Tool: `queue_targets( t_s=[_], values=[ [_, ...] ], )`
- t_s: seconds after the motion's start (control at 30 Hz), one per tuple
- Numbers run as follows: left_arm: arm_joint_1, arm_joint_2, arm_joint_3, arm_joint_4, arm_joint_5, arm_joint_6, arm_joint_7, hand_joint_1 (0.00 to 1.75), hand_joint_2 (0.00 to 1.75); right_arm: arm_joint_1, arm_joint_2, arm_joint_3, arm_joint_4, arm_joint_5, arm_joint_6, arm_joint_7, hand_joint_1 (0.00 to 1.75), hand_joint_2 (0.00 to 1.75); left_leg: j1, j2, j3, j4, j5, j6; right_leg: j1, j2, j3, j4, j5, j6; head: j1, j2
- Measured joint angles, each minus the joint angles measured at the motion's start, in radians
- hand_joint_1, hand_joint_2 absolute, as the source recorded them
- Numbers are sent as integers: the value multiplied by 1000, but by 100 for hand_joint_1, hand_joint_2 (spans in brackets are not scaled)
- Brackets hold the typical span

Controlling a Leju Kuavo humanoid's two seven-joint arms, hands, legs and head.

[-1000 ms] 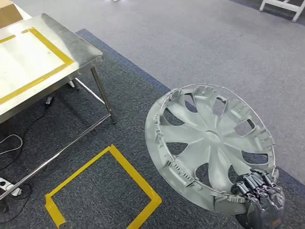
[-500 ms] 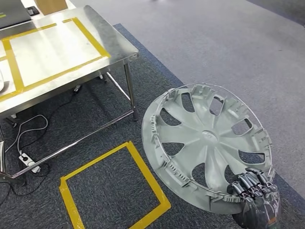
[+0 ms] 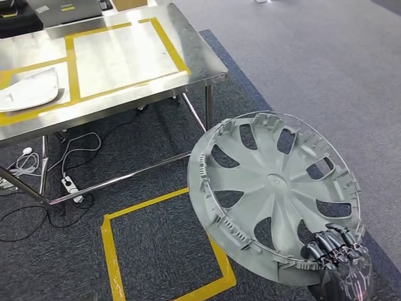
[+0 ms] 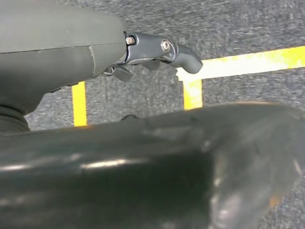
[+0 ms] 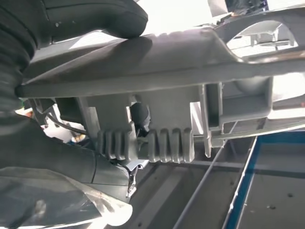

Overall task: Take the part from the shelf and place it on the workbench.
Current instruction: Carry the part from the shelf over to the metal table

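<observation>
One right hand [image 3: 341,257] grips wheel cover [image 3: 272,188] rim | workbench [image 3: 198,59] corner near | left hand [image 4: 158,50] unclear

Head view is being taken from high up, facing down over the workbench [image 3: 118,69] and yellow floor square [image 3: 160,251]. Left wrist view is being aimed close at that same tape [image 4: 230,64]. Right wrist view is being pressed against the wheel cover [image 5: 179,62] rim.

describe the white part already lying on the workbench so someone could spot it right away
Find the steel workbench with yellow tape outlines. In its left taped area lies a pale curved part. Unlike the round spoked wheel cover held by the right hand, it is solid, without openings.
</observation>
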Motion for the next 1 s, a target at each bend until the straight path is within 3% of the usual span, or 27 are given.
queue_targets(
  t_s=[0.03, 0.1, 0.17, 0.2, 0.23, 0.27, 0.33, 0.4, 0.47, 0.53, 0.6, 0.67, 0.7, 0.73, 0.77, 0.83, 0.9, 1.0],
  values=[
    [0, 0, 0, 0, -1, 1, 0, 0, 0, 0, 0, 0, 0, 0, 0, 0, 175, 175, -2, 29, -12, 26, -15, -6, -1, -15, 5, -4, 0, -7, -3, 0],
    [-3, 0, 0, 0, -2, 1, 0, 0, 0, 0, 0, -1, -1, 0, 0, 0, 175, 175, -3, 97, -65, 138, -72, -15, 2, -47, 13, -7, -5, -18, -9, 0],
    [-5, 0, 0, 0, -3, 2, 0, 0, 0, 0, 0, -2, -1, 0, 0, 1, 175, 175, 2, 119, -129, 261, -115, -20, 5, -79, 18, -7, -11, -22, -11, 0],
    [-4, 0, 0, 1, -3, 2, 0, 0, 0, 1, 0, -2, -1, 0, 0, 0, 175, 175, 3, 120, -140, 280, -110, -21, 5, -93, 22, -7, -14, -22, -11, 0],
    [-3, 0, 0, 1, -3, 2, 0, 0, 0, 1, 0, -2, -1, 0, 0, 0, 175, 175, 4, 123, -131, 258, -85, -19, 6, -107, 27, -7, -18, -21, -12, 0],
    [-2, 0, 0, 1, -3, 2, 0, 0, 0, 1, 0, -2, -1, 0, 0, 0, 175, 175, 2, 130, -103, 199, -46, -15, 7, -119, 34, -8, -23, -19, -12, 0],
    [-2, 1, 0, 1, -3, 2, 0, 0, 0, 1, 0, -2, -1, 0, 0, -1, 175, 175, -9, 179, -38, 65, 10, 1, 11, -142, 45, -8, -35, -12, -12, 0],
    [-5, 1, 0, 1, -3, 2, 0, 0, 0, 0, 0, -2, -1, 0, 0, -1, 175, 175, -22, 215, -10, 6, 17, 15, 16, -165, 51, -11, -43, -3, -10, 0],
    [-4, 0, -1, 1, -4, 2, 0, 0, 0, -2, 0, -1, -1, 0, 0, -2, 175, 175, -22, 199, -10, -4, 15, 24, 18, -185, 61, -17, -47, 6, -9, 0],
    [-2, 0, -1, 1, -4, 3, 0, 0, 0, -3, 0, -1, -2, 0, 0, -8, 175, 175, -15, 173, -3, -18, 19, 33, 15, -147, 58, 2, -66, 14, -5, 0],
    [-4, -1, -1, 1, -5, 2, -1, 0, 0, -3, 0, -1, -3, -1, 0, -14, 175, 175, -10, 148, 3, -25, 21, 41, 11, -82, 9, 97, -114, 19, 1, 0],
    [-7, -3, -1, 1, -6, 0, -3, 0, 0, -1, 0, 0, -4, -1, 0, -19, 175, 175, -9, 120, 4, -24, 18, 45, 11, -62, -67, 223, -154, 22, 3, 0],
    [-7, -4, -1, 1, -7, 0, -4, 0, 0, -1, 0, 0, -4, -1, 0, -20, 175, 175, -9, 105, 6, -24, 17, 46, 11, -60, -92, 253, -149, 23, 3, 0],
    [-7, -5, -1, 1, -7, 0, -4, 0, 0, 0, 0, 0, -4, -1, 0, -21, 175, 175, -9, 89, 10, -24, 16, 45, 10, -59, -99, 244, -124, 24, 3, 0],
    [-6, -6, -1, 1, -7, 0, -4, 0, 0, 1, 0, 0, -4, -2, 0, -21, 175, 175, -8, 73, 14, -23, 14, 42, 9, -54, -88, 198, -81, 24, 4, 0],
    [-6, -6, -1, 1, -7, 0, -5, 0, 0, 0, 0, 0, -4, -4, 0, -22, 175, 175, -7, 44, 18, -18, 8, 35, 4, -16, -42, 72, -8, 22, 4, 0],
    [-8, -7, -1, 1, -6, -1, -5, 0, 0, -1, 0, 0, -5, -11, 0, -25, 175, 175, -6, 22, 12, -13, 5, 25, 1, 19, -9, 4, 5, 16, 4, 0],
    [-3, -7, 0, 1, -6, -2, -7, 0, 0, -1, 1, 0, -6, -37, 0, -44, 175, 175, -2, 5, 7, -14, 9, 19, 3, 13, 0, -10, 1, 4, 3, 0]
  ],
)
